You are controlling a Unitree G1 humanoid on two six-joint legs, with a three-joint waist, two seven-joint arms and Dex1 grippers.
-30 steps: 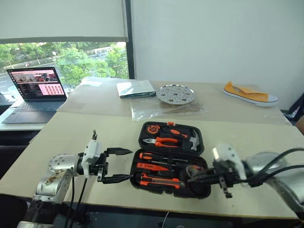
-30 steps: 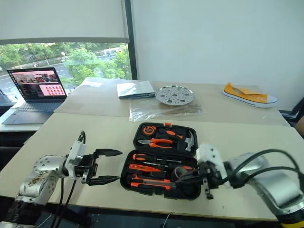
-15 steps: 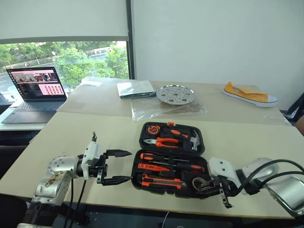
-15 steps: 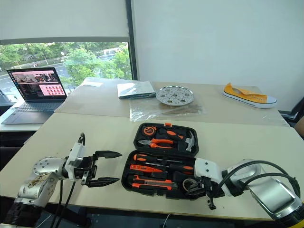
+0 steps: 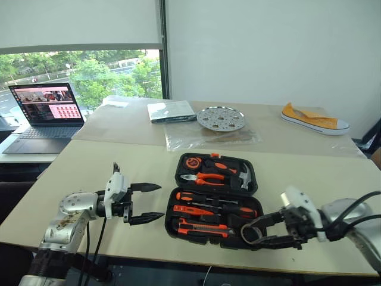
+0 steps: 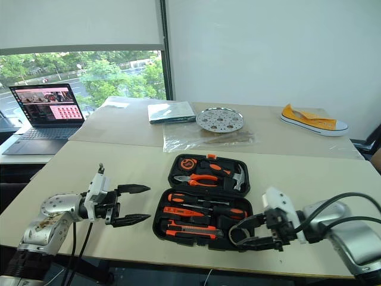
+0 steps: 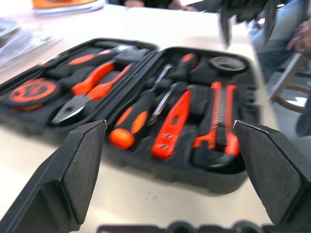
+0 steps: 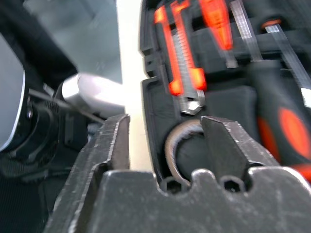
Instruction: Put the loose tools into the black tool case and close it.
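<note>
The right gripper (image 5: 253, 232) sits at the near right corner of the black tool case (image 5: 215, 199), its two black fingers parted, one on either side of the small dark tape roll (image 5: 245, 232); they look loosened around it, though whether they still touch it cannot be told. From the right wrist view the roll (image 8: 181, 145) is a dark ring with a pale edge, seated in a rounded recess at the corner of the case. The left gripper (image 5: 149, 202) hovers above the table (image 5: 107, 173) just beside the case's left edge, spread wide and holding nothing, its tips aimed at the case. The case lies open and flat near the front edge of the table, a black moulded clamshell of two halves. In the near half rest the utility knife (image 5: 202, 227), orange with a black band, along the front edge; the slim small orange tool (image 5: 191, 210) behind it; and two screwdrivers (image 5: 214, 199) with black-and-orange handles and thin metal shafts, lying side by side lengthwise. The far half holds orange-handled pliers (image 5: 201, 177), a hammer (image 5: 243, 177) and a round tape measure (image 5: 191, 162). Farther back are a perforated metal plate (image 5: 220, 118) on clear plastic, a yellow shoe (image 5: 314, 118) and, on a separate desk at left, an open laptop (image 5: 43, 113).
</note>
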